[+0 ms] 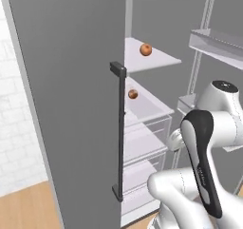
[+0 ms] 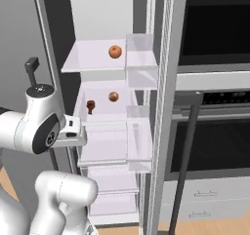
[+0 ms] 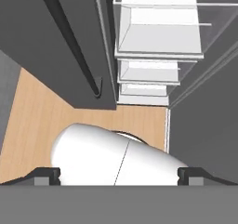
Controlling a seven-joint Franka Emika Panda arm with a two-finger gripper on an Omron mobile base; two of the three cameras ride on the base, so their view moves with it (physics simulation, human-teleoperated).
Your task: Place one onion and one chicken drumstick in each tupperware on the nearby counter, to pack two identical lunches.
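Two smooth round onions (image 2: 115,51) (image 2: 113,96) are seen on pale glassy fridge shelves (image 2: 93,58) (one above the other). A dark club-shaped chicken drumstick (image 2: 90,106) stands left of the lower one. The gripper (image 3: 119,174) is spread wide, holding nothing.

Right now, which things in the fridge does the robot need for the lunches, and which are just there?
Needed for the lunches:
- upper onion, on the top shelf
- lower onion, one shelf down
- chicken drumstick, on that same shelf, to the onion's left in the right base view

Just there:
- fridge door
- clear drawers
- oven
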